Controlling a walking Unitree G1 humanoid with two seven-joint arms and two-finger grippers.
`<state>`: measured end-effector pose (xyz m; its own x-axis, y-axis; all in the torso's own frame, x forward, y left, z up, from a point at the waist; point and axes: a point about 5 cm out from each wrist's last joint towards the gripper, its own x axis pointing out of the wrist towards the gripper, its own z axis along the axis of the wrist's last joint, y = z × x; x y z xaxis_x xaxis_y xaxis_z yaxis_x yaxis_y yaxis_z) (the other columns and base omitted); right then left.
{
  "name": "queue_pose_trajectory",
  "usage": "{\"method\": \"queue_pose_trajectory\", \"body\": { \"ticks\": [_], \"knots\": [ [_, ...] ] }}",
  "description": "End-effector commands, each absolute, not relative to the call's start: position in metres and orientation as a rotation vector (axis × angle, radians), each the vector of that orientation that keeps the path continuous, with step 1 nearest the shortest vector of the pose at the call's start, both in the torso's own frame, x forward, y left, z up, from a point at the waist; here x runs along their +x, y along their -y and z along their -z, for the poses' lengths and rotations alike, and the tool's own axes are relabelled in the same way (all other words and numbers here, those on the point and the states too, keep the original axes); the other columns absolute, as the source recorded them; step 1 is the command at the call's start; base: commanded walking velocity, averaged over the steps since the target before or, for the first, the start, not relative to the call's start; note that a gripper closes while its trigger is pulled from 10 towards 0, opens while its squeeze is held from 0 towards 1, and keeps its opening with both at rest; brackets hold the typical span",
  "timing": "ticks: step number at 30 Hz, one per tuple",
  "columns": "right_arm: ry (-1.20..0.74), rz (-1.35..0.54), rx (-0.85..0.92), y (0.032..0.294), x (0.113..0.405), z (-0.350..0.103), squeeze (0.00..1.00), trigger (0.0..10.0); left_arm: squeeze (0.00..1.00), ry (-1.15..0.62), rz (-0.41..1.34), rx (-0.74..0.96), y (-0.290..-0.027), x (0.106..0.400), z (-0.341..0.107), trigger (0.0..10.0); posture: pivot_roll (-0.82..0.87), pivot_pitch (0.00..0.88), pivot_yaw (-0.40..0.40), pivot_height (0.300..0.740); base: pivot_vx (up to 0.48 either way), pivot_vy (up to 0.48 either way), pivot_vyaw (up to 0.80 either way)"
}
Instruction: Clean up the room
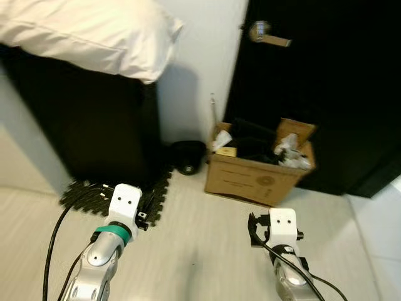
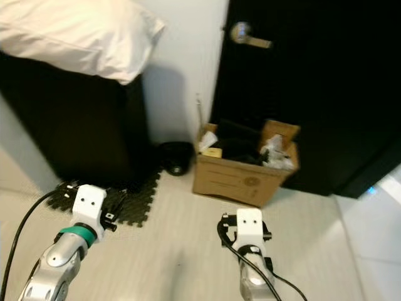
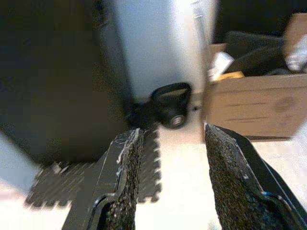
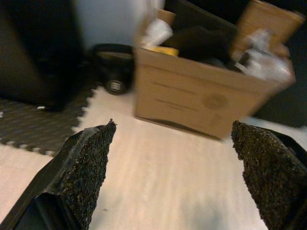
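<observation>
Two pincers raised over bare pale floor (image 1: 207, 251), both empty. Left pincer (image 3: 170, 177) with fingers spread a little, nothing between them; right pincer (image 4: 175, 177) spread wide, also holding nothing.

Ahead, at the far side: open cardboard box (image 1: 258, 168) full of dark and pale clutter, standing on the floor just in front of a black door (image 1: 326, 94). Left of the box, near the white wall: black kettlebell (image 1: 188, 157), touching or almost touching the corner of a dark foam mat (image 1: 119, 194). Behind the mat, a tall black cabinet (image 1: 88, 119) with a white pillow (image 1: 94, 31) on top, hanging over its edge.

Not clear yet which thing to tidy first; probably the kettlebell or the box, both well apart from the pincers.

Possible troubles from here:
- Kettlebell likely heavy, with a smooth handle; could slip from two thin fingers or pull the arm down.
- Box already full, flaps open; could tip or spill if pushed at the rim.
- Black cable along the left arm (image 1: 103, 257) hanging loose near the mat; could catch on its toothed edge during a forward reach.
- Pillow overhanging; could fall if the cabinet is bumped.

Both arms bent forward and low, wrists level, fingers pointing toward the far wall, left toward the kettlebell, right toward the box.
</observation>
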<state>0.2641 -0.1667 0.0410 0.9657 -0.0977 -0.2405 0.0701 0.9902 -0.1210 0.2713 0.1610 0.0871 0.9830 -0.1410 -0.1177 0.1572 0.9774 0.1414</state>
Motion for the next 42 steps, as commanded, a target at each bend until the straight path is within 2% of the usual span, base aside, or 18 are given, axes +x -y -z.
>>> {"method": "queue_pose_trajectory", "body": {
  "ticks": [1,42],
  "knots": [
    [-0.265,0.082,-0.116,0.1670,0.2612,-0.0377,0.00,10.0,0.00,-0.120,0.160,0.158,-0.1583,0.2708,-0.0852,10.0,0.14,0.000,0.011,0.740,0.000,0.000,0.80],
    [-0.271,0.055,-0.129,0.1634,0.2650,-0.0382,0.00,10.0,0.00,-0.138,0.154,0.175,-0.1563,0.2705,-0.0813,10.0,0.14,0.000,0.001,0.740,0.000,0.000,0.80]
  ]
}}
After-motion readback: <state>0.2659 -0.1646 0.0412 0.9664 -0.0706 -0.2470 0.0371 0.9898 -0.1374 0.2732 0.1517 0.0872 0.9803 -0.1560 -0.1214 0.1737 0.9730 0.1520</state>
